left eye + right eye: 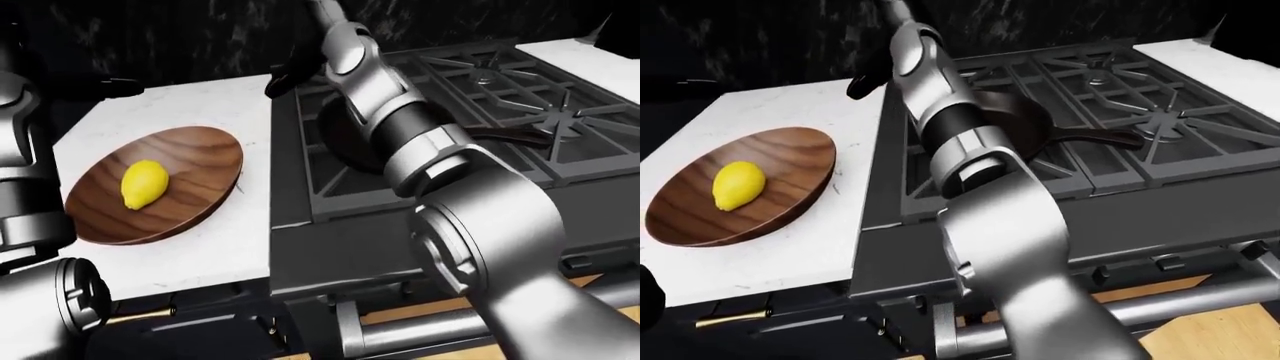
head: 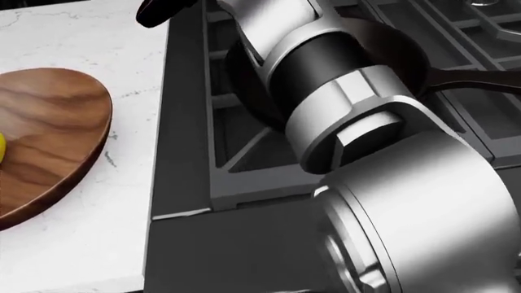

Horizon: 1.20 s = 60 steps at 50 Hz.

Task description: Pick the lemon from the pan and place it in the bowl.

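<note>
The yellow lemon [image 1: 143, 184] lies inside the wooden bowl [image 1: 205, 154] on the white counter at the left; it also shows in the right-eye view [image 1: 738, 185]. The dark pan [image 1: 1025, 120] stands empty on the stove, partly hidden by my right arm. My right hand [image 1: 290, 75] is black, empty and open, hovering over the seam between counter and stove, up and to the right of the bowl. My left arm [image 1: 20, 150] rises along the left edge of the left-eye view; its hand is lost against the dark wall.
The white counter [image 1: 770, 255] holds the bowl. The gas stove [image 1: 1140, 112] with grey grates fills the right side. My right forearm [image 2: 325, 91] crosses the pan. A dark wall runs along the top. A second white counter [image 1: 1220, 67] lies at the far right.
</note>
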Available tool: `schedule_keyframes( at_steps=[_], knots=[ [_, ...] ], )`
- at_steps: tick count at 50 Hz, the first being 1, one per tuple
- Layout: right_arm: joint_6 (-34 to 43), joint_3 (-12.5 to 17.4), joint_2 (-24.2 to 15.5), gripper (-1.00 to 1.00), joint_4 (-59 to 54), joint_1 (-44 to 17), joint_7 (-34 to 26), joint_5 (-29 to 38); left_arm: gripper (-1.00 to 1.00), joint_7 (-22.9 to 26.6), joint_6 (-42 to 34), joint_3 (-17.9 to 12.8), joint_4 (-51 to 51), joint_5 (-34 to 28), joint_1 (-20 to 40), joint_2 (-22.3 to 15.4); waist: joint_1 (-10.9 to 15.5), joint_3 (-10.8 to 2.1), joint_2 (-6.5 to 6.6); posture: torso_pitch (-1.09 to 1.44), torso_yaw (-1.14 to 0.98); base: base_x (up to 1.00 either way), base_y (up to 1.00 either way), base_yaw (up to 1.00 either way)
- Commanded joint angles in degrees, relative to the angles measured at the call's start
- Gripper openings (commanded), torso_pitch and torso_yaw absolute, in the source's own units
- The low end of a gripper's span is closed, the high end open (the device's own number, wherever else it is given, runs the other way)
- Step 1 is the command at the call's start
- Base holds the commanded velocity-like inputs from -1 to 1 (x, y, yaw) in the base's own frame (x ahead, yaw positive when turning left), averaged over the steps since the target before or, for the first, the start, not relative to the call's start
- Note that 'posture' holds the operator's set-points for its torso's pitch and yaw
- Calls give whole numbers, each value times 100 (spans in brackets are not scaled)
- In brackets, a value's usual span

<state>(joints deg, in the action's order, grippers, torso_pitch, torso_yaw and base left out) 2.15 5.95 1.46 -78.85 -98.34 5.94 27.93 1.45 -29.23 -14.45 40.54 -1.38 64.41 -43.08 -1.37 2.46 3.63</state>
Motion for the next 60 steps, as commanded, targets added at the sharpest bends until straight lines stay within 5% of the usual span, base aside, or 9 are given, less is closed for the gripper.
schedule_keyframes(
  at_steps=[1,23,31,60],
  knots=[
    [-123,-9,-90,100,249,-251,90,-17,100,-23,141,-32,-235,-38,226,-95,-1,-190,54,0,0,0,0,0],
    [163,86,-637,100,279,-254,144,-267,100,37,-191,44,-581,-176,390,101,49,-188,-53,0,0,0,0,0],
    [394,317,-949,100,334,-228,-609,-799,100,73,-351,130,-718,-268,563,246,60,-190,-108,0,0,0,0,0],
    [808,302,-1765,100,469,-213,-1029,-1340,100,86,-927,333,-1009,-390,1286,830,84,-153,-232,0,0,0,0,0]
  ],
)
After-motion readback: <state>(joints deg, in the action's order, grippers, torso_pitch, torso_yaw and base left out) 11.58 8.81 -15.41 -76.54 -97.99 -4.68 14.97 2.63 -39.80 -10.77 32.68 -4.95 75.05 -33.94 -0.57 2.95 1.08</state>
